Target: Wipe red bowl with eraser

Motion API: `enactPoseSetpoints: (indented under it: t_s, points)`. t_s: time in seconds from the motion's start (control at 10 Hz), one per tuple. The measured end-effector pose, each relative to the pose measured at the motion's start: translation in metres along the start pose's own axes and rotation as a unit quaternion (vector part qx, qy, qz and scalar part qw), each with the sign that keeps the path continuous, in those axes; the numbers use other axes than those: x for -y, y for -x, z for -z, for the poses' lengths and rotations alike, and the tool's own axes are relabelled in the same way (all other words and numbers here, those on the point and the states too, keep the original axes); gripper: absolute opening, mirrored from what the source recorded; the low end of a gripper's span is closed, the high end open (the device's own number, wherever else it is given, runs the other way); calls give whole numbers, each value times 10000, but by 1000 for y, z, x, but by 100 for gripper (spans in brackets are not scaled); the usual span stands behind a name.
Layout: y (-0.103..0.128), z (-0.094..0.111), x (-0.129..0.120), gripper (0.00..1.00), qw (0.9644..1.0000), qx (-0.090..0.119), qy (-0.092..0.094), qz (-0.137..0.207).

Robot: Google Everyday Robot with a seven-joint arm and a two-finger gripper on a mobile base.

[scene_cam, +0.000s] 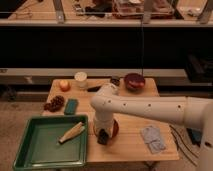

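The arm (145, 107) reaches in from the right, bends at its elbow, and points straight down. The gripper (103, 135) is at the left front edge of the red bowl (115, 128), low over the table (130, 147). The gripper is shut; whether it is holding something thin cannot be told. The dark mass at its tip cannot be separated into gripper and eraser.

The red bowl sits directly under and just right of the gripper. The arm covers most of the bowl, and only the bowl's right rim and a thin part of its left rim show.

- Left of the gripper: a green tray (30, 150), just beside it, holding a pale long item (71, 132).
- Behind and left of the gripper: a teal block (71, 106), then a dark cluster (54, 103) further left.
- Far behind and left: an orange round fruit (64, 85) and a white cup (80, 79).
- Far behind and right: a maroon bowl (134, 81), well apart from the gripper.
- Right of the gripper: a pale grey packet (152, 138), lying flat near the table's front edge.
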Motion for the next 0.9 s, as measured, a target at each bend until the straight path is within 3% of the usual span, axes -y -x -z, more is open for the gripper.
enactPoseSetpoints:
  t_s: [0.2, 0.5, 0.7, 0.9]
  points:
    - [-14, 8, -39, 0, 9993, -63, -84, -365]
    - [-43, 19, -59, 0, 9982, -104, -109, -580]
    - [-52, 20, -49, 0, 9988, -70, -94, -481]
    - [-56, 15, -18, 0, 9996, 0, -70, -263]
